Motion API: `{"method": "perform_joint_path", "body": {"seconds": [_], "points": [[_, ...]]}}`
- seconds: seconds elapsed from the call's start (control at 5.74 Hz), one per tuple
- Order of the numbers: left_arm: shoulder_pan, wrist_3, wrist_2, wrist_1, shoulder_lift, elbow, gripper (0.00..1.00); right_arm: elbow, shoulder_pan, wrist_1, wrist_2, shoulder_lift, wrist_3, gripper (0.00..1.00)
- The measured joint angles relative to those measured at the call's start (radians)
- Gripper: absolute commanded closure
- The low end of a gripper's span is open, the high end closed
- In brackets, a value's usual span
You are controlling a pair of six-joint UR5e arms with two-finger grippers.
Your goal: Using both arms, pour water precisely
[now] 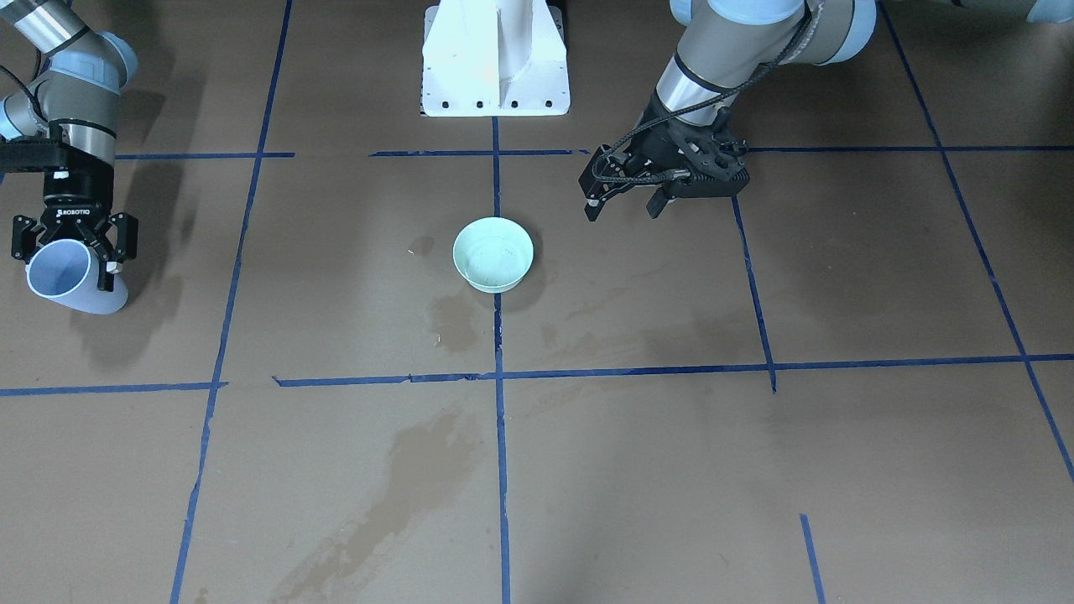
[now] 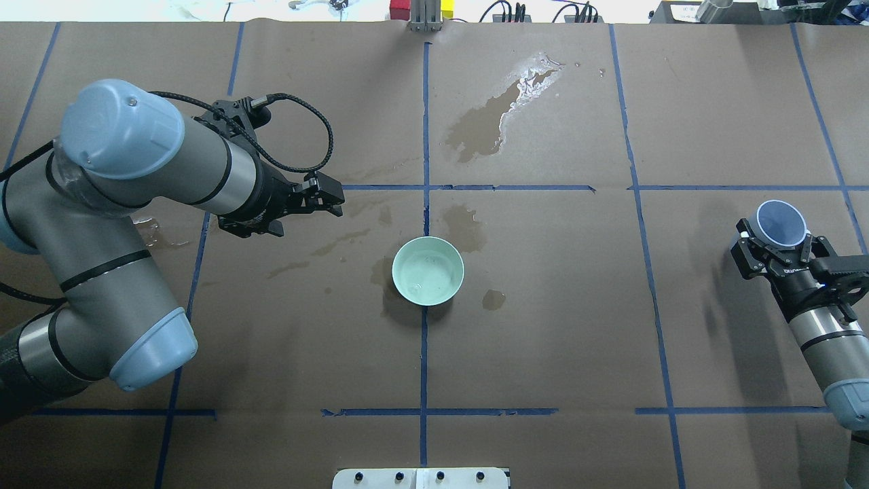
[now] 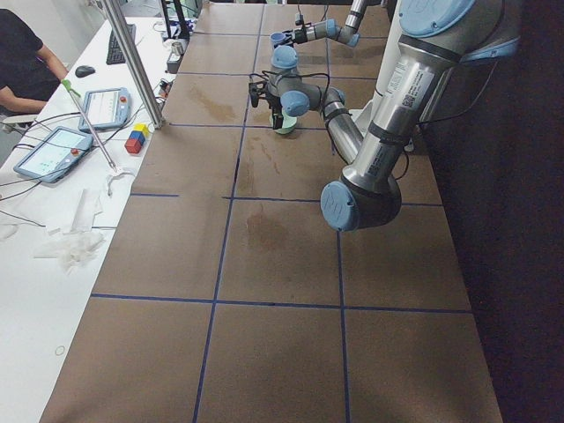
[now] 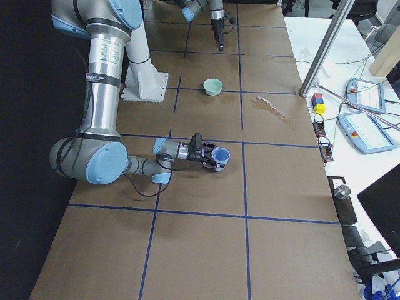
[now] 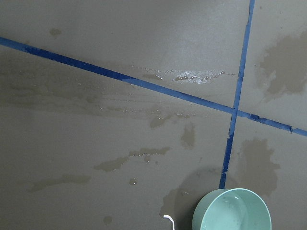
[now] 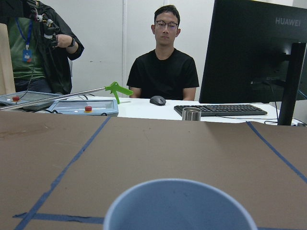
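Note:
A mint-green bowl (image 1: 493,253) (image 2: 428,269) stands at the table's middle on a blue tape line, and its inside has a faint glossy sheen of water (image 5: 235,213). Far off at the table's right end, my right gripper (image 2: 779,234) (image 1: 65,264) is shut on a pale blue cup (image 2: 781,222) (image 1: 71,281), held roughly upright just above the table. Whether the cup (image 6: 180,206) holds water I cannot tell. My left gripper (image 1: 623,208) (image 2: 337,197) hovers open and empty, beside the bowl on the robot's left and a little farther out across the table from the robot.
Dark wet stains (image 2: 485,122) (image 1: 419,470) mark the brown paper, with a glossy wet patch (image 5: 192,76) beside a tape line. The white pedestal (image 1: 495,59) stands at the robot's side. Beyond the table's far side, people sit and stand at a desk with a monitor (image 6: 259,52).

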Motion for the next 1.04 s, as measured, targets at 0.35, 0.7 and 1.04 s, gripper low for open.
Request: {"method": "perform_joint_path", "body": {"seconds": [0.35, 0.7, 1.04], "points": [[-0.001, 0.000, 0.000, 0.000, 0.000, -0.007, 0.00, -0.041, 0.009, 0.004, 0.001, 0.009, 0.019, 0.98], [-0.001, 0.000, 0.000, 0.001, 0.000, -0.015, 0.00, -0.051, 0.012, 0.012, 0.001, 0.009, 0.026, 0.01], [-0.001, 0.000, 0.000, 0.002, 0.000, -0.021, 0.00, -0.133, 0.008, 0.141, -0.001, 0.011, 0.026, 0.00]]}}
